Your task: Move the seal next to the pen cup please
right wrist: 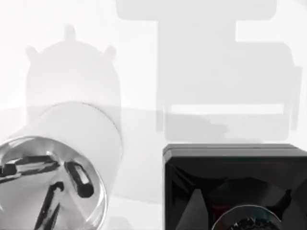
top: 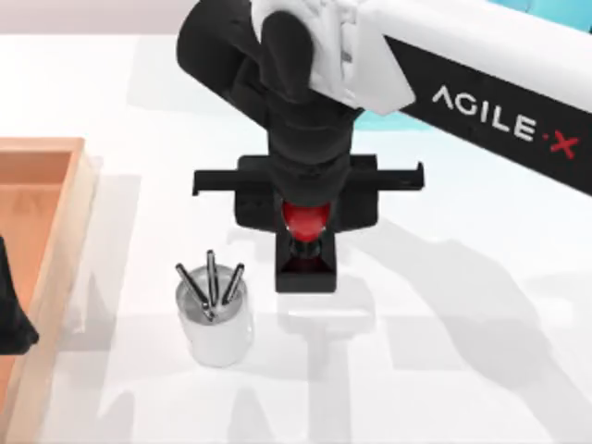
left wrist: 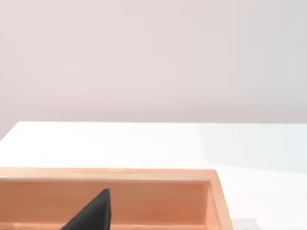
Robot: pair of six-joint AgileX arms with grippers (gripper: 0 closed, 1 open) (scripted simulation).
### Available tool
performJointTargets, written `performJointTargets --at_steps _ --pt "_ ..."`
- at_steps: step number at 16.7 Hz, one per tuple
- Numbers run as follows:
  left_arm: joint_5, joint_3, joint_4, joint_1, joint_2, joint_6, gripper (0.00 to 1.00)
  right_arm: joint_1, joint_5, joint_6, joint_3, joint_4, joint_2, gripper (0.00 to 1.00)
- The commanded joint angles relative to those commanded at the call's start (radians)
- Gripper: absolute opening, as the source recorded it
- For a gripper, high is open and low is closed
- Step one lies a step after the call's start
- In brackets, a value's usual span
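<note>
Right gripper (top: 303,222) hangs over the desk (top: 462,324) centre in the top view, pointing down, w/ the white AgileX arm reaching in from the upper right. Its jaws sit at the red ball knob of the seal (top: 305,254); can't tell whether they clench it or stand released, as the gripper body hides them. The seal's black square base shows just below the gripper, upright. Whether the base rests on the desk or is lifted off it can't be told.

Pen cup (top: 217,319) stands near the seal, to its left and a bit toward the bottom edge of the top view, apart from it, not touching. Silver cylinder, three dark pens fanning out of it. Right wrist view shows the cup (right wrist: 57,182) rim w/ pens inside and the seal's black block (right wrist: 235,187) beside it, a strip of bare white desk between them.

Wooden tray (top: 65,240) lies at the desk's left edge. Left arm's gripper (top: 11,314) is parked over the tray, dark tip seen in the left wrist view (left wrist: 93,213) above the tray wall (left wrist: 144,175).
</note>
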Motion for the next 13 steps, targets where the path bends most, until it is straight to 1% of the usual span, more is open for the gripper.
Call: performJointTargets --at_steps 10,13 --pt "0.0 0.0 0.0 0.0 0.0 0.0 1.0 0.001 0.004 -0.003 -0.064 0.063 0.002 0.0" --pt "0.0 0.0 0.0 0.0 0.0 0.0 1.0 0.001 0.004 -0.003 -0.064 0.063 0.002 0.23"
